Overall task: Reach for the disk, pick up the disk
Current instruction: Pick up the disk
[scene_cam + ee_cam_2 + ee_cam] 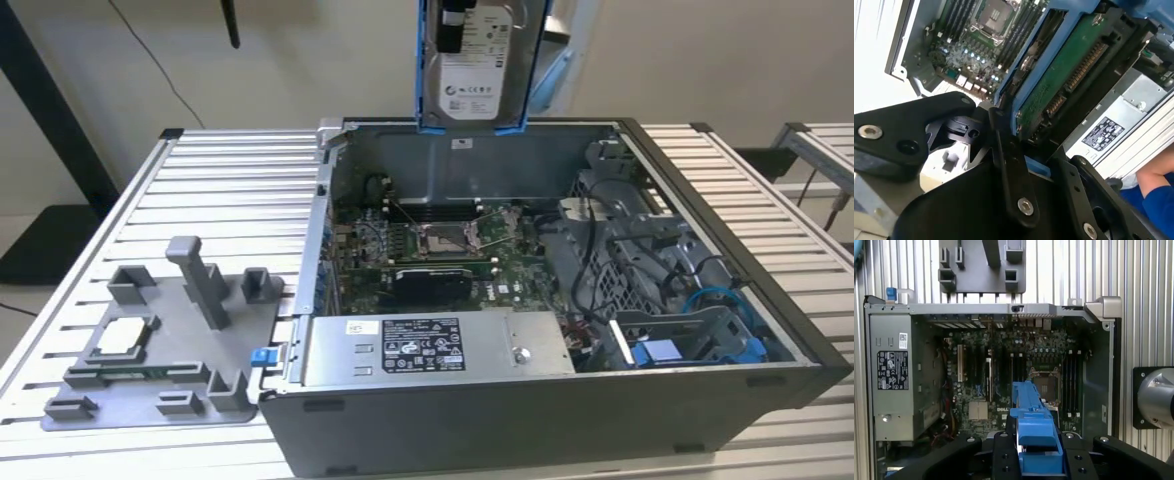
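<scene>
My gripper (1037,452) is closed tight on the disk (474,60). In the first wrist view its black fingers (1002,455) press on both sides of the bright blue frame, and in the second wrist view the green circuit board side of the disk is turned toward the camera. In the exterior view the disk hangs upright in the air, its white label facing the camera, above the rear wall of the open computer case (534,425) and not touching it. The case lies on its side on a table (227,180) made of pale metal slats. Inside the case I see the motherboard (427,240) and, near the front wall, the silver power supply (427,345). On the exterior view's left, just beside the case, a grey fixture plate (147,395) lies on the slats, and a small square chip (123,335) rests on it. Behind the table is a plain light wall (320,60), with a black post (54,110) at the exterior view's left. A person's arm in a blue sleeve (1159,200) is near the case in the second wrist view.
</scene>
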You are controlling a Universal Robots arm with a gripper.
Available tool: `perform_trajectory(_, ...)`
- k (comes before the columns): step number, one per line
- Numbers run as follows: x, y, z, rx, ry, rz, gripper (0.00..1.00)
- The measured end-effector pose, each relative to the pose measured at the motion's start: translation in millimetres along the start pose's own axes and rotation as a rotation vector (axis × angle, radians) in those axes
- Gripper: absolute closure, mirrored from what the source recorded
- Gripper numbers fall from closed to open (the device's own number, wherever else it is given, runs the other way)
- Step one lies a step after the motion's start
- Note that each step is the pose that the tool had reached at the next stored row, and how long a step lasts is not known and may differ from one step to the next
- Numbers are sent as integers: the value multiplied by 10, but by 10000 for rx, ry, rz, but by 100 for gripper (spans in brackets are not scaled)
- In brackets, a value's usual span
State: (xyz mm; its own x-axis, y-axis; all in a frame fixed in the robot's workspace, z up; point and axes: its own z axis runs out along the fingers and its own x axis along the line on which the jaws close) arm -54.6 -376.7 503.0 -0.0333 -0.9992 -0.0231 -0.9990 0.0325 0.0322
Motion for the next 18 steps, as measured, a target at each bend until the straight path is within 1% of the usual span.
perform_trajectory(10,-7,-223,-6,1,-1,0,100)
perform_trajectory(11,-9,-290,-9,1,-1,0,100)
perform_trajectory(18,-17,-506,-15,0,-1,1,100)
